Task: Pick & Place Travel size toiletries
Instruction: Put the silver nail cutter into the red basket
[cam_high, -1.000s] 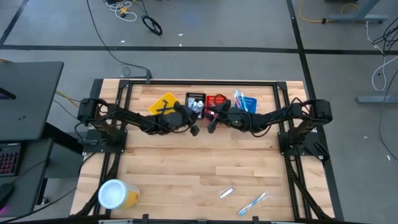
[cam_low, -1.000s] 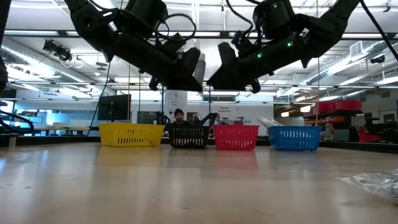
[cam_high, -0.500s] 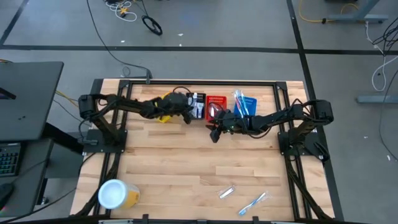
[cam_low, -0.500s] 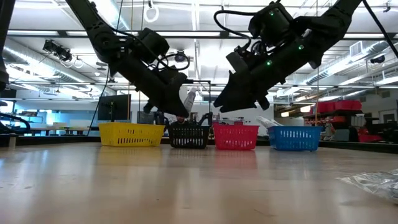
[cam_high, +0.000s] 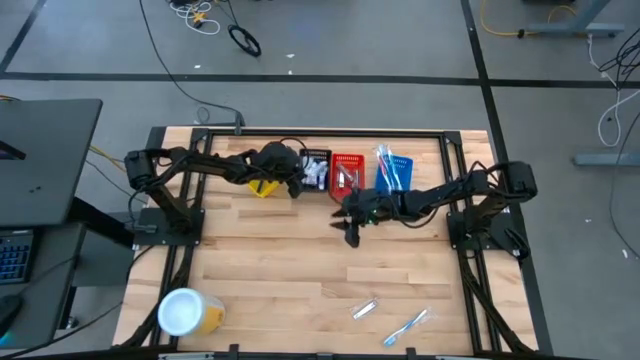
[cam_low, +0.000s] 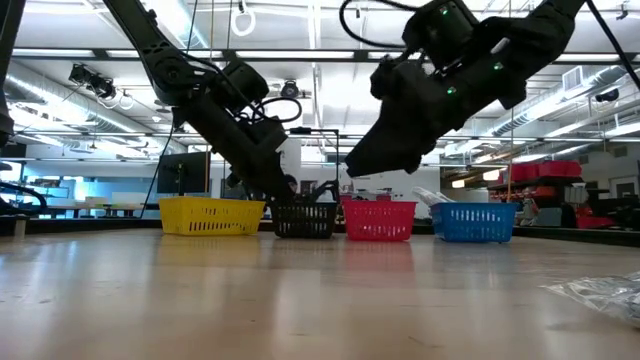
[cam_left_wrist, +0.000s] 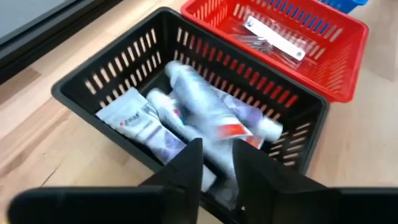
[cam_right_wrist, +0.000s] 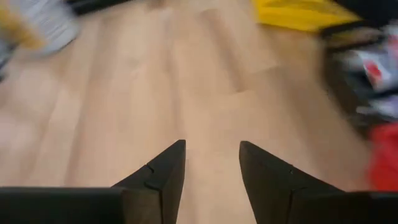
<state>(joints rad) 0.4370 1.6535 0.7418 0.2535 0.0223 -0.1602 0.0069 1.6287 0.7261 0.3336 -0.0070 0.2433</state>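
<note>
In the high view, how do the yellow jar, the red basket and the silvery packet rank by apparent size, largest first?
1. Yellow jar, clearly largest.
2. Red basket.
3. Silvery packet, smallest.

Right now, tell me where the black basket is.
In the high view, the black basket sits at the table's far edge, between the yellow basket and red basket.

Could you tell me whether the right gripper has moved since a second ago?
Yes. The right gripper has drawn back from the red basket toward the table's near side.
</note>
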